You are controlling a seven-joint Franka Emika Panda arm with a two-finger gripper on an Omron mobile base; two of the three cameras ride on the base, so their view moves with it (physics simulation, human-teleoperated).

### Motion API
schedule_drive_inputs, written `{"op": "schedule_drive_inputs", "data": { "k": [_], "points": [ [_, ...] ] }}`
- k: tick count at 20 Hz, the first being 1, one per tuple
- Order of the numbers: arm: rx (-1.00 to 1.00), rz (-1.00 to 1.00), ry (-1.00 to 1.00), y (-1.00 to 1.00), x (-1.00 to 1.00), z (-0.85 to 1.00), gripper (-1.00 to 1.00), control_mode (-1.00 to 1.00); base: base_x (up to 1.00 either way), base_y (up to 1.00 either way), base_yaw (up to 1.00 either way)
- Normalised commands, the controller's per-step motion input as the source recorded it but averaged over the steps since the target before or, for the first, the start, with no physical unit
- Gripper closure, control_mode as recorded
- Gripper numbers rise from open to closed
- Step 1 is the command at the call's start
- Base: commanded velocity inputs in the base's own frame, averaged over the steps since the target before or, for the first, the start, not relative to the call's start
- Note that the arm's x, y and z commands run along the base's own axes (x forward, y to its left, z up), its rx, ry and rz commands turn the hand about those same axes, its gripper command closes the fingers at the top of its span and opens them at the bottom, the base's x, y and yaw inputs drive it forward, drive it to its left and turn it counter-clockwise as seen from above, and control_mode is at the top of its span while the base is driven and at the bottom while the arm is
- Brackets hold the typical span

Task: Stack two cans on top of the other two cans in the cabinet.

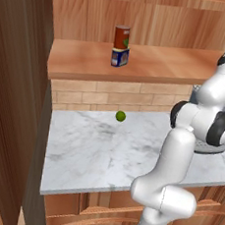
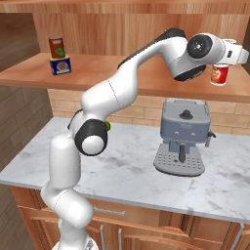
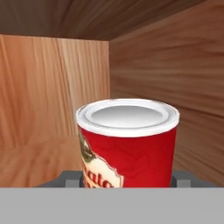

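Bright red can (image 3: 127,144) with a white band sits pinched in the end effector (image 2: 225,62), held off the cabinet (image 2: 146,68) shelf near its right end. Far left along that shelf, the dark red can (image 2: 57,47) rests on the blue tin (image 2: 60,66). Risk, as I judge it: a tilted or off-centre release could topple the stack, since the lids are narrow.
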Motion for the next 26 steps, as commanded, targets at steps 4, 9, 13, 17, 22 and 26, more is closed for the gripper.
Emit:
{"op": "schedule_drive_inputs", "data": {
  "k": [4, 9, 13, 17, 22, 26],
  "points": [
    [0.00, 0.03, 0.00, 0.00, 0.27, -0.29, 1.00, -1.00, 0.00, 0.00, 0.00],
    [0.00, 0.04, 0.00, -0.01, 0.23, -0.23, 1.00, -1.00, 0.00, 0.00, 0.00],
    [0.00, 0.03, 0.00, -0.06, 0.08, -0.16, 1.00, -1.00, 0.00, 0.00, 0.00],
    [0.00, 0.02, 0.00, -0.04, 0.04, -0.23, 1.00, -1.00, 0.00, 0.00, 0.00],
    [0.00, 0.01, 0.00, -0.03, 0.01, -0.24, 1.00, -1.00, 0.00, 0.00, 0.00],
    [0.00, 0.01, 0.00, 0.00, 0.03, -0.28, 1.00, -1.00, 0.00, 0.00, 0.00]
  ]
}}
